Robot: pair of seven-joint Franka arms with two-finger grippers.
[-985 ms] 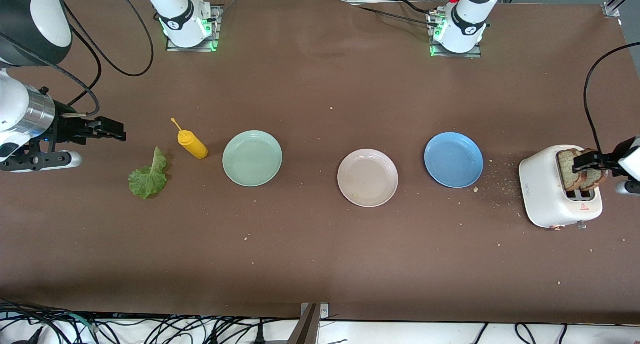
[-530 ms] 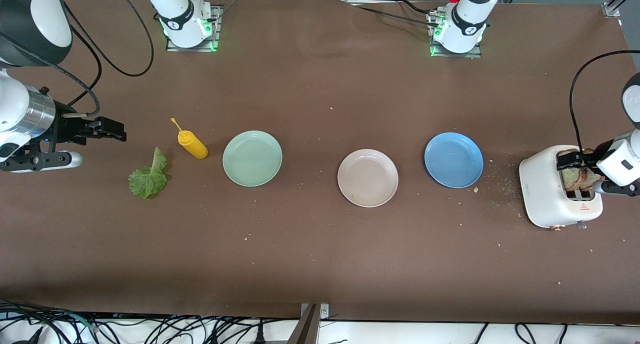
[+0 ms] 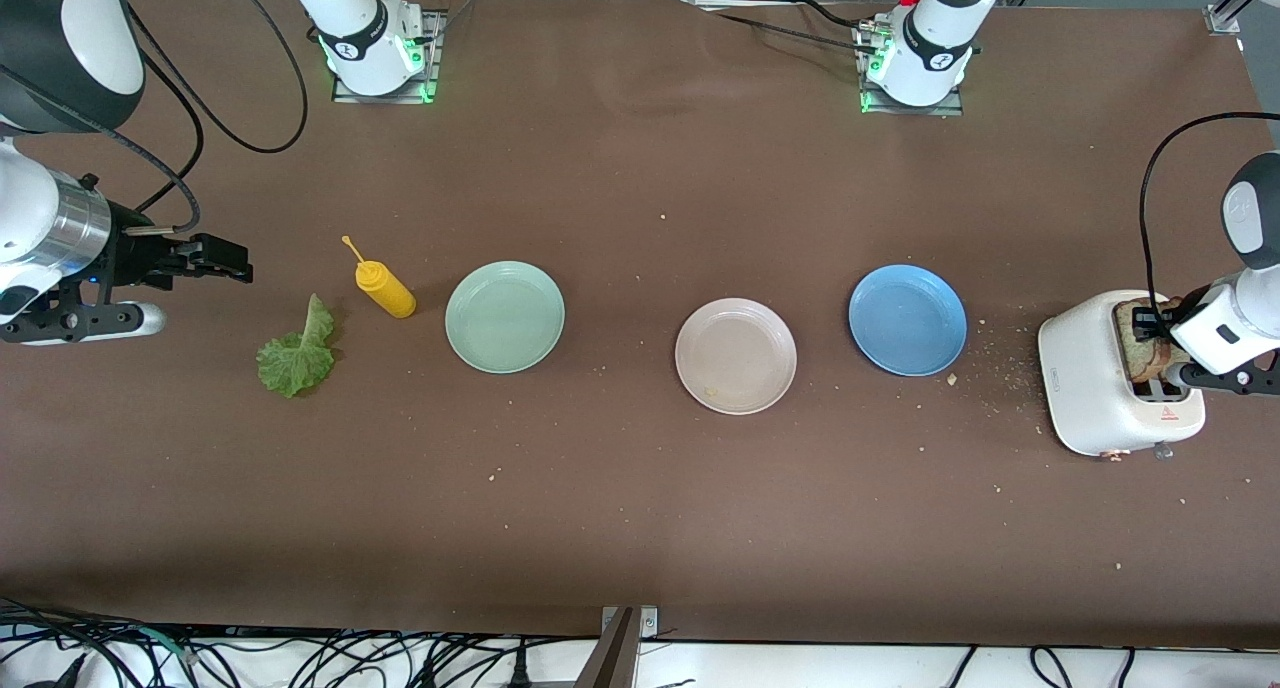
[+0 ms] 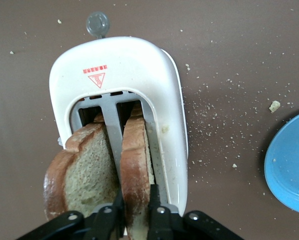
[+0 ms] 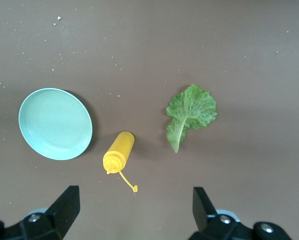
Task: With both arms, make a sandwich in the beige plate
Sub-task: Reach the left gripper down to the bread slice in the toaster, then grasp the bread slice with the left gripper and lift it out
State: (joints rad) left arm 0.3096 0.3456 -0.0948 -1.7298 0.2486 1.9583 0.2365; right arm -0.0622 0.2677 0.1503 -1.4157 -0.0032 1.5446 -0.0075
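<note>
Two brown bread slices stand in the white toaster point(image 3: 1085, 368) at the left arm's end of the table. My left gripper point(image 4: 135, 200) is shut on the slice point(image 4: 135, 160) in the slot toward the blue plate. The other slice point(image 4: 84, 172) stands free beside it. In the front view the left gripper point(image 3: 1150, 330) sits over the toaster's slots. The beige plate point(image 3: 735, 356) lies bare mid-table. The green lettuce leaf point(image 3: 297, 353) lies flat toward the right arm's end. My right gripper point(image 3: 215, 258) waits there open, up over the table, with nothing between its fingers.
A yellow squeeze bottle point(image 3: 385, 288) lies between the lettuce and a mint-green plate point(image 3: 504, 316). A blue plate point(image 3: 907, 319) sits between the beige plate and the toaster. Crumbs are scattered around the toaster. Both arm bases stand along the table's edge farthest from the front camera.
My left gripper has come down over the toaster and closed from open onto one bread slice. The right arm has not moved.
</note>
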